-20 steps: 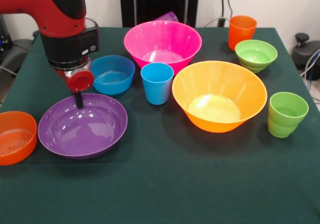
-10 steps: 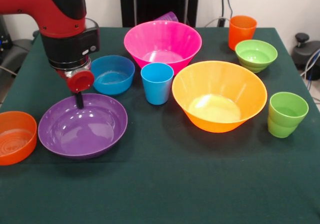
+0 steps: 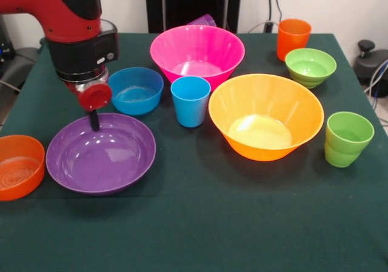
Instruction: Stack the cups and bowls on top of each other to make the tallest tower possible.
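Front view: nearest us sit the orange bowl [image 3: 18,166] and purple bowl [image 3: 101,153]. We see the gripper [image 3: 94,122] at the purple bowl's far rim, gripping it. Beyond stand the blue bowl [image 3: 136,89] and pink bowl [image 3: 197,51].

We see the wide purple bowl [image 3: 100,154] upright directly below the jaws, blue bowl [image 3: 136,90] just beside them, orange bowl [image 3: 19,166] nearby; remaining vessels stand apart.

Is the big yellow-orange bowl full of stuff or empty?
Empty. The yellow-orange bowl stands upright on the table, and its bare, shiny bottom shows with nothing lying inside.
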You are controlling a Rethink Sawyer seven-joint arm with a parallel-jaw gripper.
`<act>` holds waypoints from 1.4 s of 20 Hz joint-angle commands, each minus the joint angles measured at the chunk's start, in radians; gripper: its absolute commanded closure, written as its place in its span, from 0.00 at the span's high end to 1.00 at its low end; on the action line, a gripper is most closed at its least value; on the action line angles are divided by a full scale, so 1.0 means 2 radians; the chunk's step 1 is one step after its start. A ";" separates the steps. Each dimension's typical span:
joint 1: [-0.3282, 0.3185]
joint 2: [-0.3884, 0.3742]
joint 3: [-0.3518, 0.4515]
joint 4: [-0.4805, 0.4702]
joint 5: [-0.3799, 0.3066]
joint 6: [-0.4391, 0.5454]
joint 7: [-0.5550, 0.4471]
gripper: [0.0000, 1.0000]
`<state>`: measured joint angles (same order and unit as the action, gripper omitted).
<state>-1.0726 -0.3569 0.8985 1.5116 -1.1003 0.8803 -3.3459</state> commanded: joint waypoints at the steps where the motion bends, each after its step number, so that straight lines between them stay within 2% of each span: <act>1: -0.003 0.022 0.018 0.017 -0.016 -0.061 0.002 0.00; 13: 0.001 0.023 0.038 0.021 -0.016 -0.117 0.034 0.00; 24: 0.029 0.007 0.073 0.014 0.008 -0.116 0.058 0.00; 28: 0.037 0.024 0.086 -0.008 0.017 -0.112 0.042 0.00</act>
<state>-1.0757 -0.3375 1.0151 1.5149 -1.0770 0.6902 -3.3459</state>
